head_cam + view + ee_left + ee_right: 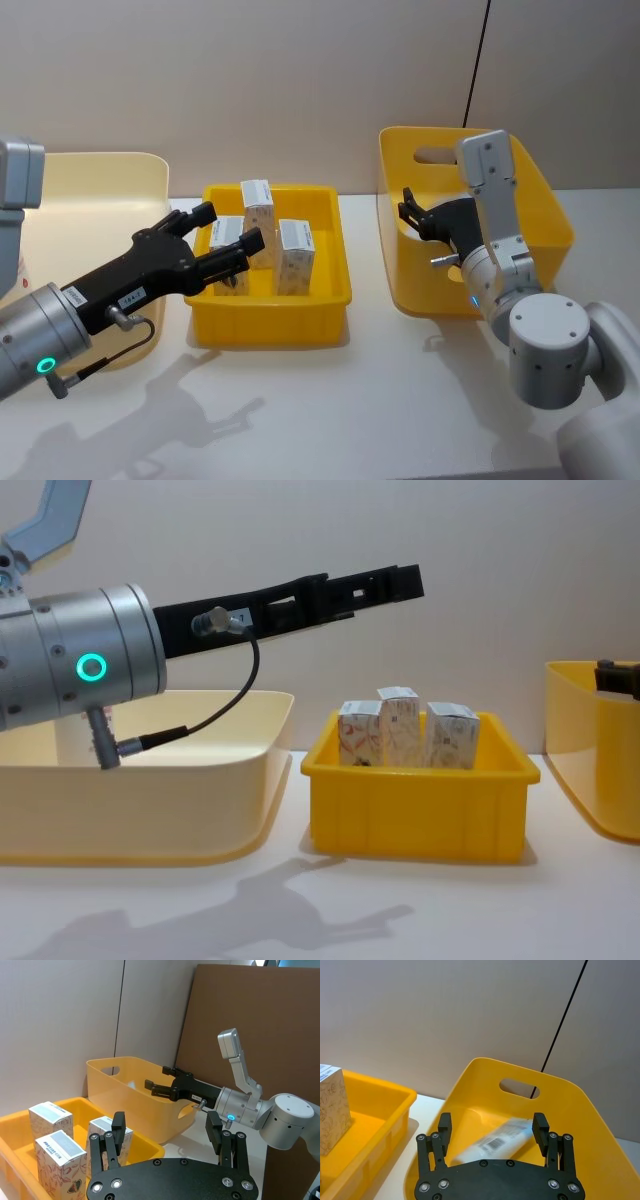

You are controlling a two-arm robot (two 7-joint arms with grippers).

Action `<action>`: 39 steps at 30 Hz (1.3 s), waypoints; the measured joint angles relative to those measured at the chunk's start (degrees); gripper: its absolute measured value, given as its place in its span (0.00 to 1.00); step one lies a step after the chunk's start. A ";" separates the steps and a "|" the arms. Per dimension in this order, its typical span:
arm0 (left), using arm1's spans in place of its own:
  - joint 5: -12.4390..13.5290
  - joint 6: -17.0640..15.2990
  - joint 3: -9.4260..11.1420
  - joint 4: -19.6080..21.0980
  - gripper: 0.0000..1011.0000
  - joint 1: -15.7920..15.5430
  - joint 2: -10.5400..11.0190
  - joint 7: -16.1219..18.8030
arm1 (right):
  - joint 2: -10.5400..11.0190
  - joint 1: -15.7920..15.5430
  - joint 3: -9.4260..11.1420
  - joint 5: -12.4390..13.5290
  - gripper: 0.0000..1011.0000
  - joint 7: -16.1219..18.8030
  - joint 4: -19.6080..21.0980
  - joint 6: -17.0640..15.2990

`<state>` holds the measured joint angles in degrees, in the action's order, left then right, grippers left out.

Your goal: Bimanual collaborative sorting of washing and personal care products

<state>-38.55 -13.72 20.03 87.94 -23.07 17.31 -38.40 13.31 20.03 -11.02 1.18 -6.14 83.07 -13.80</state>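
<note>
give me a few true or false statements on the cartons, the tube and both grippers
1. Three cartons stand upright in the middle tray. True.
2. The left gripper is shut on a carton. False: its jaws are open and empty, above the tray.
3. A tube is inside the tall bin, below the right gripper. True.
4. The right gripper grips the tube. False: its jaws are open and the tube is free below them.

No text legible; barcode on tube [496,1141]; print on cartons [56,1157] unreadable.
</note>
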 joint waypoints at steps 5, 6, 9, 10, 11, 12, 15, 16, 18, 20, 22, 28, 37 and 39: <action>0.00 0.00 0.00 0.00 0.99 0.00 0.00 0.00 | -0.03 0.01 0.00 -0.03 0.99 -0.02 -0.03 -0.02; 0.00 0.00 0.00 0.00 0.99 0.00 0.00 0.00 | -0.04 0.01 0.00 -0.04 0.99 -0.02 -0.02 -0.02; 0.00 0.00 0.00 0.00 0.99 0.00 0.00 0.00 | -0.05 -0.04 0.08 -0.06 0.99 0.00 0.02 0.25; 0.00 0.00 0.00 0.00 0.99 0.00 0.00 0.00 | -0.05 -0.07 0.09 -0.06 0.99 0.02 0.06 0.43; 0.00 0.00 0.00 0.00 0.99 0.00 0.00 0.00 | -0.05 -0.11 0.11 -0.06 0.99 0.05 0.11 0.63; 0.00 0.00 0.00 0.00 0.99 0.00 0.00 0.00 | -0.03 -0.26 0.16 -0.06 0.99 0.13 0.23 1.12; 0.00 0.00 0.00 0.00 0.99 0.00 0.00 0.00 | 0.02 -0.49 0.23 -0.05 0.99 0.41 0.52 2.20; 0.00 0.00 0.00 0.00 0.99 0.00 0.00 0.00 | 0.07 -0.67 0.30 -0.02 0.99 0.57 0.76 2.95; 0.00 0.00 0.00 0.00 0.99 0.00 0.00 0.00 | 0.10 -0.87 0.36 0.03 0.99 0.87 1.00 3.94; 0.00 0.00 0.00 0.00 0.99 0.00 0.00 0.00 | 0.22 -1.22 0.44 0.10 0.99 1.24 1.50 5.24; 0.00 0.00 0.00 0.00 0.99 0.00 0.00 0.00 | 0.35 -1.63 0.54 0.20 0.99 1.69 2.00 6.85; 0.00 0.00 0.00 0.00 0.99 0.00 0.00 0.00 | 0.84 -2.92 0.75 0.85 0.99 3.37 3.89 11.19; 1.29 0.52 0.28 0.19 0.99 0.48 0.24 1.91 | 1.12 -3.88 0.84 1.39 0.99 4.24 5.13 12.93; 2.19 0.97 0.50 0.37 0.99 0.77 0.39 3.18 | 1.25 -4.32 0.76 1.74 0.99 4.40 5.47 12.88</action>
<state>-36.36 -12.75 20.52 88.31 -22.30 17.70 -35.22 14.55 15.71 -10.25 2.92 -1.74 88.54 -0.92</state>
